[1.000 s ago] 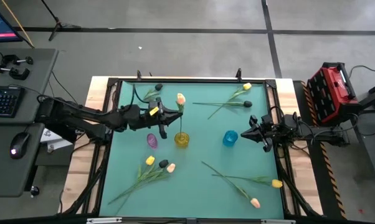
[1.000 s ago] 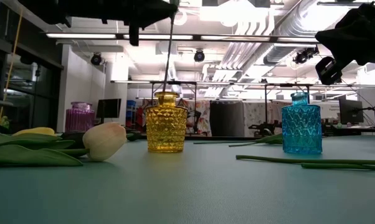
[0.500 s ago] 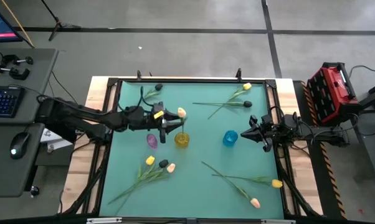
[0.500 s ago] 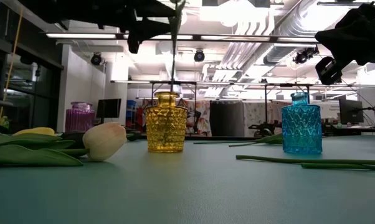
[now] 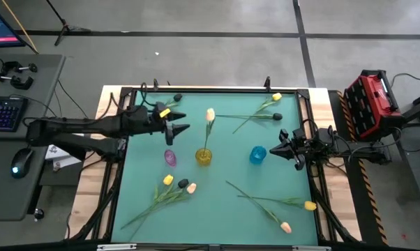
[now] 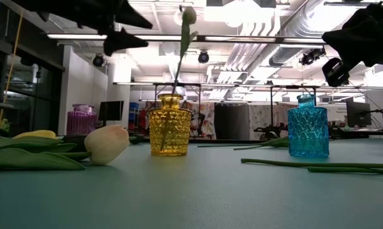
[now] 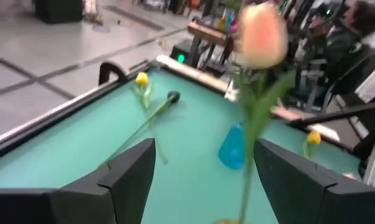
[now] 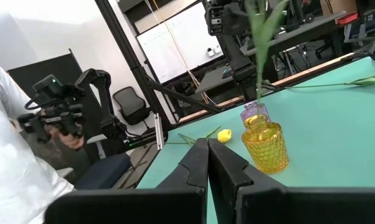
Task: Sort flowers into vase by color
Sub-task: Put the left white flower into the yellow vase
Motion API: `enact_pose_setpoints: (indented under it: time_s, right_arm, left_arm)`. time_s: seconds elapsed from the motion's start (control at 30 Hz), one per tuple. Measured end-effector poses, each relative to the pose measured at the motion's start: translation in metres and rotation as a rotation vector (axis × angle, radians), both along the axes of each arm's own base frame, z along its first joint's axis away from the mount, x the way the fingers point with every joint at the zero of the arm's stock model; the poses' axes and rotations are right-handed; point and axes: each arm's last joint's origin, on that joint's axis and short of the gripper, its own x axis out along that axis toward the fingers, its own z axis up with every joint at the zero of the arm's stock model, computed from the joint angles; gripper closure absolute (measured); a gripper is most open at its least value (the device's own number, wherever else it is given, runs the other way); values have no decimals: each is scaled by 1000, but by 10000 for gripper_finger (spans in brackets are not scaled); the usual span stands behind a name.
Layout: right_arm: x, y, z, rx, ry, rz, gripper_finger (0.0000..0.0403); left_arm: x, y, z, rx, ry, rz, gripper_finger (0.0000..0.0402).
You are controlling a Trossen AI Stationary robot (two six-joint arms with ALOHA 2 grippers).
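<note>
A cream-peach tulip (image 5: 210,115) stands in the yellow vase (image 5: 204,156). Its stem (image 6: 181,60) leans on the vase's mouth and its head (image 7: 260,37) is up. My left gripper (image 5: 184,121) hangs open above the table, left of the tulip and apart from it. In the left wrist view its fingers (image 7: 125,174) stand wide, with the stem beyond them. My right gripper (image 5: 276,148) waits shut beside the blue vase (image 5: 258,154). A purple vase (image 5: 169,157) stands left of the yellow one. Other tulips lie flat on the table.
Tulips lie in pairs or threes at the far right (image 5: 269,106), near left (image 5: 175,187) and near right (image 5: 287,209), and one lies at the far left (image 5: 174,101). A raised black frame (image 5: 217,89) edges the green table. A person with a controller (image 8: 56,118) is beyond the table.
My left gripper has opened and let go of the cream-peach tulip, then drawn back toward the table's left and far edges. The tulip's stem has sunk deeper into the yellow vase and now leans there on its own.
</note>
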Motion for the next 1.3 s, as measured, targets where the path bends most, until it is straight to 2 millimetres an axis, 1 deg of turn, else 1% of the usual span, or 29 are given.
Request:
enact_pose_setpoints:
  time_s: [0.1, 0.23, 0.43, 0.5, 0.6, 0.7, 0.87, 0.97, 1.03, 1.17, 1.3]
  right_arm:
    - [0, 0, 0, 0, 0, 0, 402]
    - [0, 0, 0, 0, 0, 0, 402]
    - [0, 0, 0, 0, 0, -1, 402]
    - [0, 0, 0, 0, 0, -1, 402]
    - [0, 0, 0, 0, 0, -1, 402]
    - [0, 0, 0, 0, 0, -1, 402]
    - [0, 0, 0, 0, 0, -1, 402]
    - [0, 0, 0, 0, 0, -1, 402]
    - [0, 0, 0, 0, 0, -1, 402]
    - [0, 0, 0, 0, 0, -1, 402]
    - [0, 0, 0, 0, 0, -1, 402]
  left_arm:
    - [-8, -5, -2, -25, 55, -41, 143]
    - [-12, -16, -10, -103, 140, -80, 144]
    - [-21, -40, -29, -346, 333, -130, 144]
    - [-23, -50, -33, -445, 379, -175, 144]
    - [-22, -71, -38, -580, 444, -243, 144]
    - [-15, -99, -39, -624, 518, -310, 144]
    - [0, -153, -48, -620, 686, -398, 145]
    - [7, -186, -59, -565, 798, -444, 145]
    - [8, -202, -69, -515, 892, -446, 145]
    - [10, -225, -87, -338, 997, -457, 145]
    - [8, -234, -103, -170, 1004, -428, 145]
